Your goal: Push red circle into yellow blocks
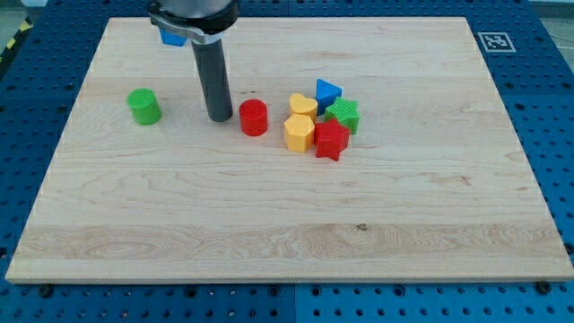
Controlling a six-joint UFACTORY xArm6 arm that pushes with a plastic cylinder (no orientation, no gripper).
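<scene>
The red circle [254, 117] stands on the wooden board left of the cluster. Two yellow blocks sit to its right: a yellow heart [302, 105] and a yellow hexagon [299, 133] below it. There is a small gap between the red circle and the yellow blocks. My tip [220, 117] is on the board just left of the red circle, close to it, with a narrow gap showing. The rod rises straight up to the view's top.
A blue triangle [327, 92], a green star [343, 115] and a red star [331, 140] crowd the right side of the yellow blocks. A green circle [143, 106] stands at the left. A blue block [172, 37] is half hidden behind the arm at the top.
</scene>
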